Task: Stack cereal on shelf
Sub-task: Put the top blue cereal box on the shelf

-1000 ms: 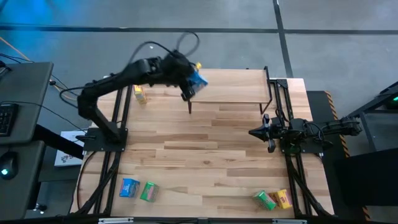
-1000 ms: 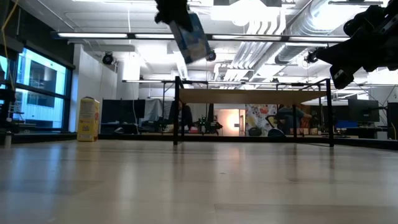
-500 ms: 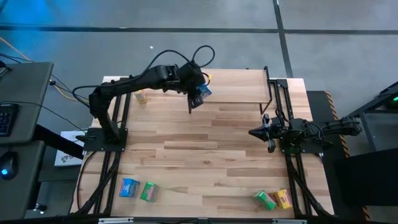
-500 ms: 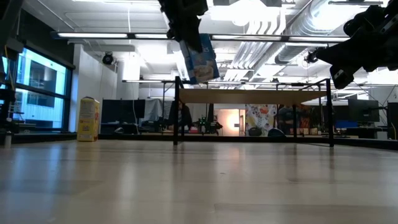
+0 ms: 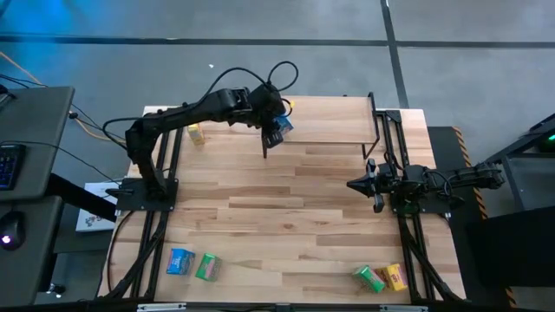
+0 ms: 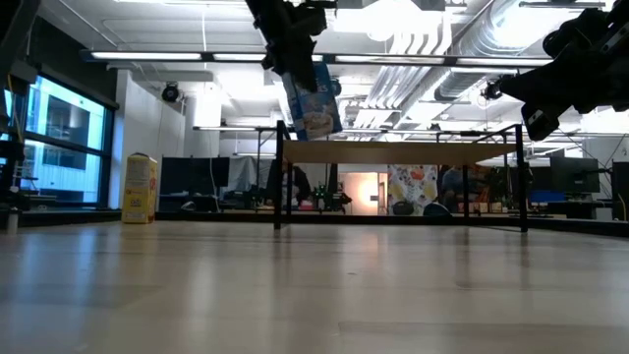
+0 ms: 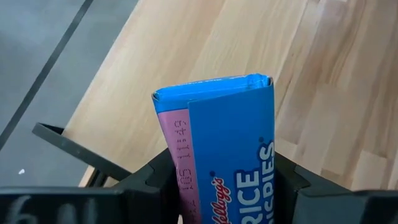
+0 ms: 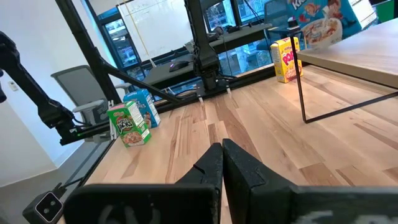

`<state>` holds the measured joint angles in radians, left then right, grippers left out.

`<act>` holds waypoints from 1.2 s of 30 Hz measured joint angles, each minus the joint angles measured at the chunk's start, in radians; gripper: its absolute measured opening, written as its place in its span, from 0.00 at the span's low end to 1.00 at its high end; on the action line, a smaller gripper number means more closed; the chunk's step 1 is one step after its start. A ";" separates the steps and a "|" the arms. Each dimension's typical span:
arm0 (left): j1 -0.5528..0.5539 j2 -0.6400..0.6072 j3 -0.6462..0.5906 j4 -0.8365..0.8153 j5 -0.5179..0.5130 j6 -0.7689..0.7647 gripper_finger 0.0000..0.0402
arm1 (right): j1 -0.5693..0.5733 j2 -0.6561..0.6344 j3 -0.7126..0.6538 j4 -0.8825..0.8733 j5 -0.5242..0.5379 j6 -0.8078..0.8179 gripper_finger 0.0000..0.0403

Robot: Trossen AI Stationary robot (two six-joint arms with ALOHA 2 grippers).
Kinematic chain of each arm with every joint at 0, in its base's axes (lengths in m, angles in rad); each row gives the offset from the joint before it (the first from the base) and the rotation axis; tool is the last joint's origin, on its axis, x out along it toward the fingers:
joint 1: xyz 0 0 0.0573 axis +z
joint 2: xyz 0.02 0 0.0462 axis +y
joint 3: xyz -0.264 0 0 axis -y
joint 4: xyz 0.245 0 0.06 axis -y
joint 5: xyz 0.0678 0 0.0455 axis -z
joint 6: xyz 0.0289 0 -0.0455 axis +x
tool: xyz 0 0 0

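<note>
My left gripper [image 5: 270,130] is shut on a blue cereal box [image 6: 310,98] and carries it just above the left end of the shelf [image 5: 325,132], a light-wood board on thin black legs by the table's far edge. The left wrist view shows the box [image 7: 227,149] between my fingers. A yellow box [image 5: 197,134] stands on the table left of the shelf. Near the near edge, a blue box [image 5: 180,260] and a green box [image 5: 208,266] lie on the left, and a green box [image 5: 368,277] and a yellow box [image 5: 396,277] on the right. My right gripper [image 5: 351,185] waits shut at the right side. My left gripper pinches the blue box near its upper end [image 6: 295,71], one finger [image 7: 155,183] against the pink narrow side [image 7: 177,168] and the other on the opposite side. The fingers come from above. The box hangs tilted below them, clear of the shelf board [image 6: 403,152].
The shelf's black legs [image 6: 278,187] stand on the far part of the table. The middle of the tabletop [image 5: 286,208] is bare wood. Black frame rails [image 5: 408,243] run along the table's left and right sides. A person shows in the room beyond the shelf [image 6: 293,182].
My left gripper has reached out rightward and come down toward the shelf's left end, still shut on the blue box. The box has dropped from high above the board to just over it. In the last half second it only shifted a little.
</note>
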<state>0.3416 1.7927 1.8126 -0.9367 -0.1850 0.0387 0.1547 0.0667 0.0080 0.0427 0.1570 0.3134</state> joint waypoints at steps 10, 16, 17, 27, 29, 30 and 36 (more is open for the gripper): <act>0.005 0.011 0.000 0.050 -0.007 -0.008 0.47 | 0.000 0.000 0.000 0.000 0.000 0.000 0.00; 0.005 0.011 0.006 0.069 -0.008 -0.001 0.56 | 0.000 0.000 0.000 0.000 0.000 0.000 0.00; 0.005 0.011 0.006 0.069 -0.008 -0.001 0.57 | 0.000 0.000 0.000 0.000 0.000 0.000 0.00; 0.029 -0.034 0.007 0.080 -0.016 0.026 0.61 | 0.000 0.000 0.000 0.000 0.000 0.000 0.00; 0.036 -0.057 0.007 0.087 -0.016 0.020 0.61 | 0.000 0.000 0.000 0.000 0.000 0.000 0.00; 0.041 -0.071 0.007 0.095 -0.016 0.014 0.61 | 0.000 0.000 0.000 0.000 0.000 0.000 0.00; 0.061 -0.175 0.007 0.116 0.016 -0.085 0.61 | 0.000 0.000 0.000 0.000 0.000 0.000 0.00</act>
<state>0.4029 1.6178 1.8196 -0.8206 -0.1694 -0.0466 0.1548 0.0669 0.0082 0.0425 0.1570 0.3134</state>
